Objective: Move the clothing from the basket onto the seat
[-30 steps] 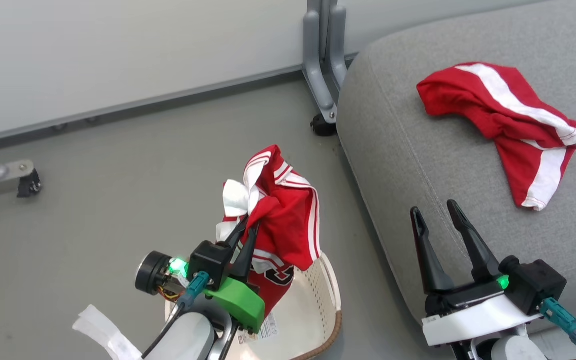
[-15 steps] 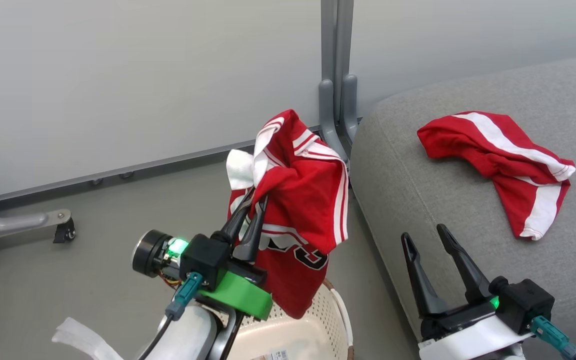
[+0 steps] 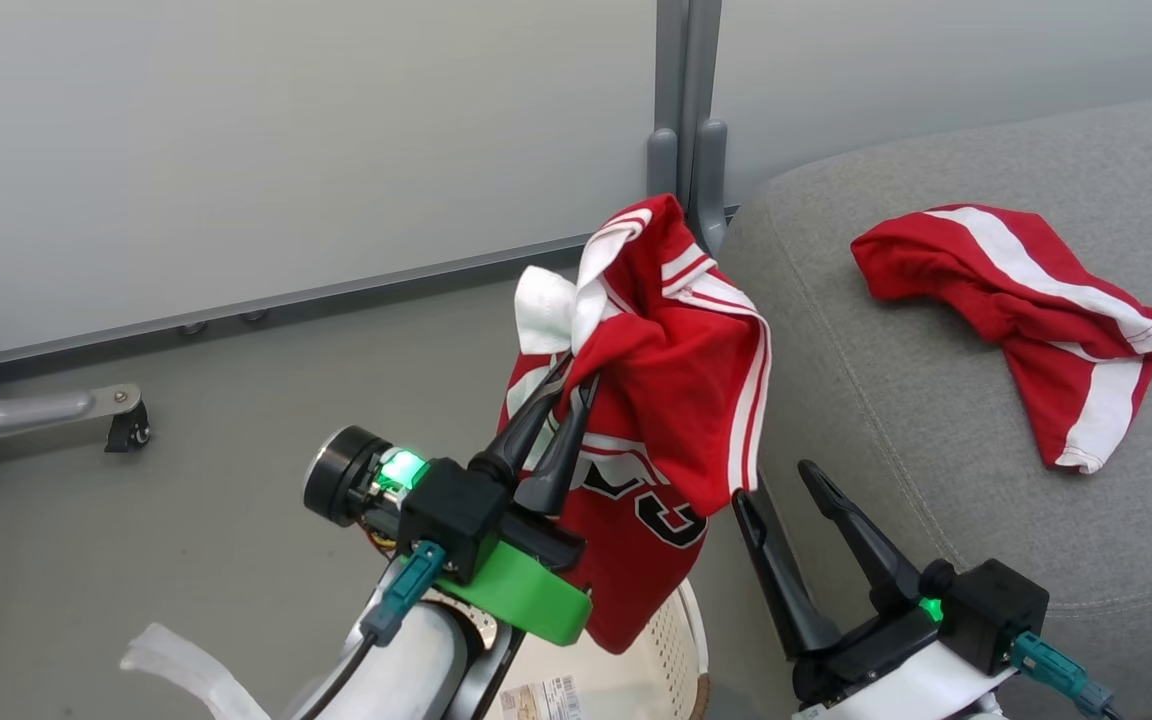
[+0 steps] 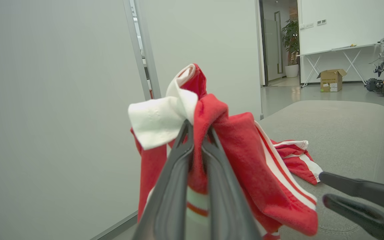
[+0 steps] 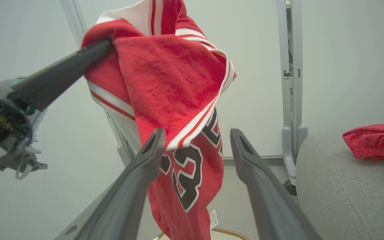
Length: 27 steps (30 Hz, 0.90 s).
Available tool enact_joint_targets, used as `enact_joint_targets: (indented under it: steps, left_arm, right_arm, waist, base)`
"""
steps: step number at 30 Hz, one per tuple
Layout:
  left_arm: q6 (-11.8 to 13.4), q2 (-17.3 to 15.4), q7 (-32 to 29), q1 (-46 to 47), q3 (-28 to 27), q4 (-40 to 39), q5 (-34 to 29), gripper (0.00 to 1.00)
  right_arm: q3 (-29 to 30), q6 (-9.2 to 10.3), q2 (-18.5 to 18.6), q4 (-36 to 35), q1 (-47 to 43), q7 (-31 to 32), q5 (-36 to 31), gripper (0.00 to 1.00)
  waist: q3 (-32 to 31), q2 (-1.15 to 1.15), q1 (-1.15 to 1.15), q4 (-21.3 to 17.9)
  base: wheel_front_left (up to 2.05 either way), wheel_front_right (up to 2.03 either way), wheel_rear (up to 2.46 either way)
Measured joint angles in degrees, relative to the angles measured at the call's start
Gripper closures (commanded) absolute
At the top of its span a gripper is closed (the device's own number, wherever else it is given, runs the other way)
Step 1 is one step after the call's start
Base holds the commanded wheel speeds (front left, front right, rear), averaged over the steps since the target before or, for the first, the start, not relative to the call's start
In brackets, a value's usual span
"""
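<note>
My left gripper (image 3: 574, 372) (image 4: 197, 128) is shut on the red jersey (image 3: 671, 400) (image 5: 175, 86), which hangs bunched above the basket (image 3: 681, 640) with its dark number showing. The off-white basket peeks out at the bottom under my left arm, its label sticker visible. The striped red shorts (image 3: 1026, 300) (image 4: 295, 158) lie on the grey seat (image 3: 896, 420) (image 5: 345, 186) to the right. Beside the jersey's lower right edge my right gripper (image 3: 776, 485) (image 5: 195, 133) stands open, holding nothing.
A grey partition wall with a metal post and foot (image 3: 686, 130) stands behind, close to the seat's left corner. Another caster leg (image 3: 56, 410) sits on the grey floor at the left. A white strap (image 3: 186, 670) hangs off my left arm.
My left gripper has lifted the jersey out of the basket and carried it right, toward the seat. The right gripper has shifted left, nearer the jersey. The head camera tilted up.
</note>
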<state>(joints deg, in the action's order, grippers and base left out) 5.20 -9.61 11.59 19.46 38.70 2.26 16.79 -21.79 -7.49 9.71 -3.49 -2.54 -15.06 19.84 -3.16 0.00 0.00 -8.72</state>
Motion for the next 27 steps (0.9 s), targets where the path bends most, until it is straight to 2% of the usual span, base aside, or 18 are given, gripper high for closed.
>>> enact_joint_targets:
  steps: [17,27]
  left_arm:
    - [-1.48,2.16,-1.78,1.81,4.41,-3.96,-0.36,1.0]
    - [-1.64,1.64,-2.89,2.05,5.11,-4.55,-0.23,1.0]
  right_arm:
    - [-3.9,0.0,0.99,2.81,2.35,0.0,3.64,0.0]
    - [-4.6,0.0,0.52,1.94,2.81,0.0,5.84,0.0]
  waist:
    - [1.28,0.0,0.0,1.35]
    - [1.92,0.0,0.0,1.27]
  base:
    - [0.0,0.0,0.0]
    - [0.0,0.0,0.0]
